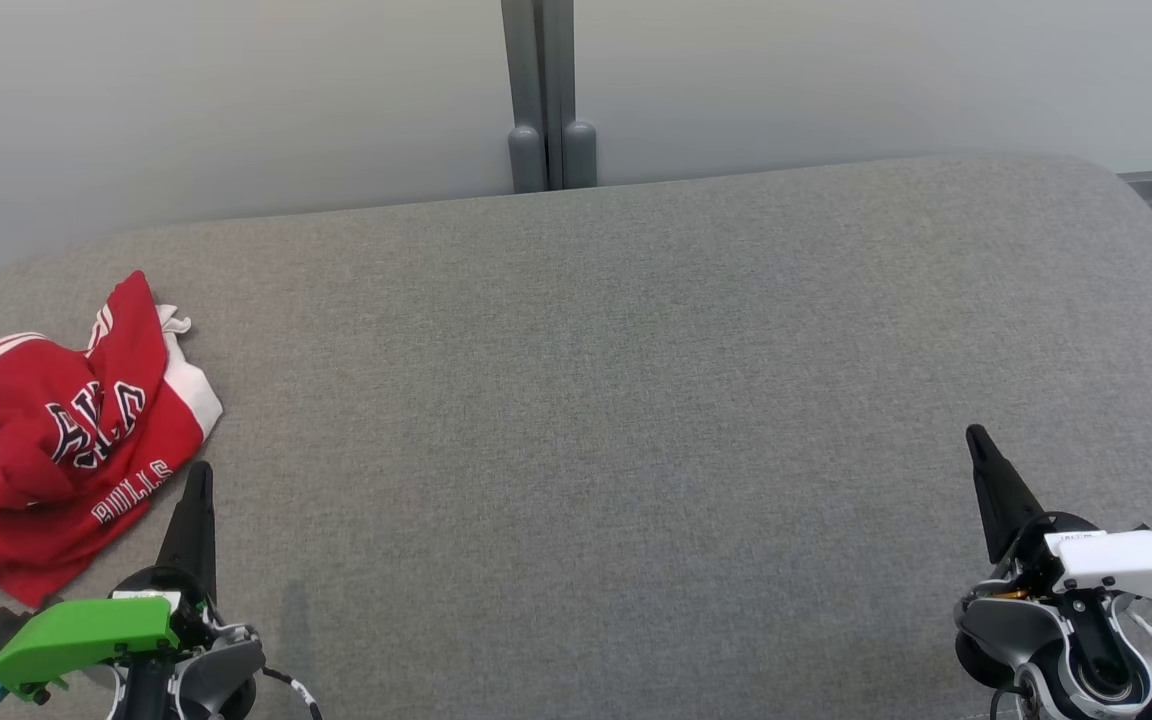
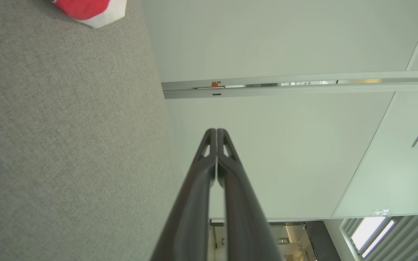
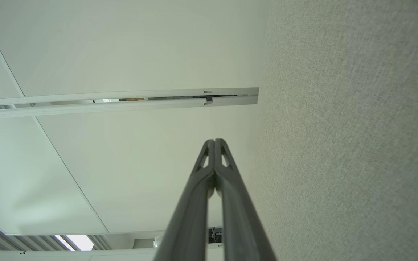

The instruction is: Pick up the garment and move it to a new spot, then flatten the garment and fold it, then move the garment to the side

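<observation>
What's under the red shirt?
The red shirt lies crumpled on the grey padded surface, which shows beside it. Right beneath, the cloth covers everything, so anything hidden there cannot be seen.

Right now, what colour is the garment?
The garment is red with white trim; clearest in the head view.

Soft, diffuse light fills the head view, which is bright and sharp; the weave of the grey fabric-covered tabletop (image 1: 636, 400) reads clearly edge to edge. Shadows are faint (a darker smudge just right of the left tool (image 1: 200, 475)). In both wrist views the dark fingers (image 2: 191, 217) blur toward the bottom edge, and slatted window strips (image 2: 370, 232) blow out to white.
</observation>
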